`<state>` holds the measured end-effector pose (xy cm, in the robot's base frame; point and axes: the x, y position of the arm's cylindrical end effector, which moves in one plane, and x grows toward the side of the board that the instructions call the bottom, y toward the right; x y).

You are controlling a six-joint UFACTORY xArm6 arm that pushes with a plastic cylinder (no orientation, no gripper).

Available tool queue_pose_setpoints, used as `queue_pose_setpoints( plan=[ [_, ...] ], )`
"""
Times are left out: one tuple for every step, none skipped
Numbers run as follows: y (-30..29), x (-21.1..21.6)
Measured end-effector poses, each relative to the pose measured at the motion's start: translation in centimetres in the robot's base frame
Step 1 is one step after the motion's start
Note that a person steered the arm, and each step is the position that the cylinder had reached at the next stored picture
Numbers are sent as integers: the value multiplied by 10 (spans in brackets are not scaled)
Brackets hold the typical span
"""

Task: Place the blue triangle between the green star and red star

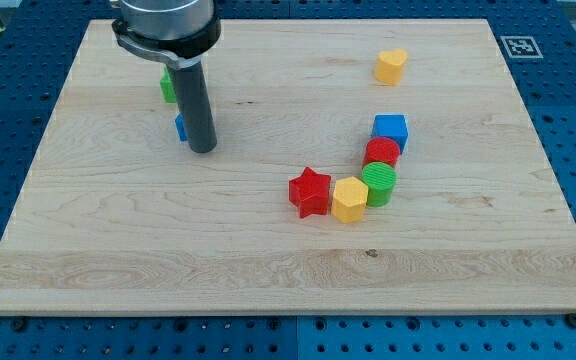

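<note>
We observed the pale wooden bench [268,260] from a single camera. Our arm carried no claw, so there was nothing to open or close and nothing was held; it ended in a straight dark rod whose tip [203,150] rested on the bench in the upper left of the view.

A small blue block [180,127], presumably the blue triangle, showed only as a sliver at the rod's left edge, touching or just beside the tip. Its shape could not be confirmed because the rod hid most of it. A green block [168,87], likely the green star, sat just above it and was also largely hidden by the rod.

The red plastic star [310,192] lay well apart, near the centre, touching a yellow hexagonal block [349,199]. A green ridged cylinder [379,184], a red cylinder [382,153] and a blue cube [390,130] continued that chain in an arc towards the view's top. A yellow heart-like block [391,66] stood alone at upper right.

We judged the task barely begun. The blue block sat beside the green one but far from the red star, so it remained to be pushed into the open span between the two stars.
</note>
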<state>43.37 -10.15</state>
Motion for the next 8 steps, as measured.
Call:
queue_pose_setpoints(
  plan=[
    [12,6],
    [13,6],
    [-15,6],
    [-71,3],
    [-96,-38],
    [-74,-56],
    [-44,-55],
    [-43,-39]
  ],
)
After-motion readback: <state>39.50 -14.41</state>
